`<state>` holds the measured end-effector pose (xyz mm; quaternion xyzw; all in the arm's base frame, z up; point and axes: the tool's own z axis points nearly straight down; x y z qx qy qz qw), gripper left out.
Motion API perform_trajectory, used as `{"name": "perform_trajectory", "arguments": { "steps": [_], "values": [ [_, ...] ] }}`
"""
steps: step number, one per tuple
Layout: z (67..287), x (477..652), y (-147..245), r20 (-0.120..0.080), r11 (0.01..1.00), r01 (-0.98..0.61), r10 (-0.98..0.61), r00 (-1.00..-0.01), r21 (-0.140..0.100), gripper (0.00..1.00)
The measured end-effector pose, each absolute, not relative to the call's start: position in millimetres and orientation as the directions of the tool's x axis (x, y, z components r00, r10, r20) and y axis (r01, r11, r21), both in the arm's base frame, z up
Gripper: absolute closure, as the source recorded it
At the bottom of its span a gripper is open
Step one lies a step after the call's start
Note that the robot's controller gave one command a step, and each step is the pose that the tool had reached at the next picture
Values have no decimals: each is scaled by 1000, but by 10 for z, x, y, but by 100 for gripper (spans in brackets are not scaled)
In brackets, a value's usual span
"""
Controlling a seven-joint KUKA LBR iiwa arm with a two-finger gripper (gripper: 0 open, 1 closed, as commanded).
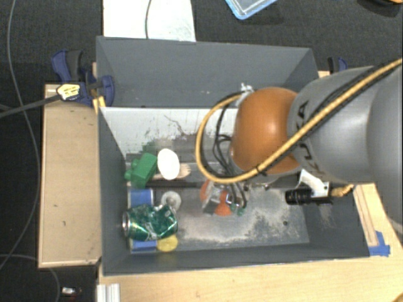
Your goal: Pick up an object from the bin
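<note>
The arm [352, 131] comes into the grey metal bin [208, 74] from the right, and its wrist, under the round orange cover [261, 128], is bent down over the middle of the bin floor. The hand [230, 200] is low, just under this cover, and most of it is hidden by the cover. For this reason I cannot tell if the hand is released or clenched.

Just beside the hand, at its left, lies a small orange-red thing [215, 201] on the floor, about in the middle of the bin. It is the nearest thing to the hand, so I judge it is the one concerned by the picking. Whether the hand touches it I cannot tell.

The other things are gathered at the left end of the floor: a green block [143, 168] with a white round thing [168, 163] beside it, a blue block [140, 197] below them, a crushed green can [150, 222] and a yellow thing [167, 244] at the front corner. A small pale round thing [170, 201] lies between this group and the orange-red thing.

I think the sloping walls let things slide down to the flat floor. The orange-red thing lies apart from the heap, which probably makes it easier to take alone. The risk, as I see it, is that the small pale round thing is near enough to be pushed.
</note>
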<state>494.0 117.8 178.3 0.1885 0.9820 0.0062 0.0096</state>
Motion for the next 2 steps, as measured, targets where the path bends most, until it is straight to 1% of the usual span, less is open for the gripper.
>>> {"name": "perform_trajectory", "arguments": {
  "steps": [2],
  "values": [
    [1998, 4949, 1179, -20, 930, 366, 367, -930, 18, 100]
  ]
}}
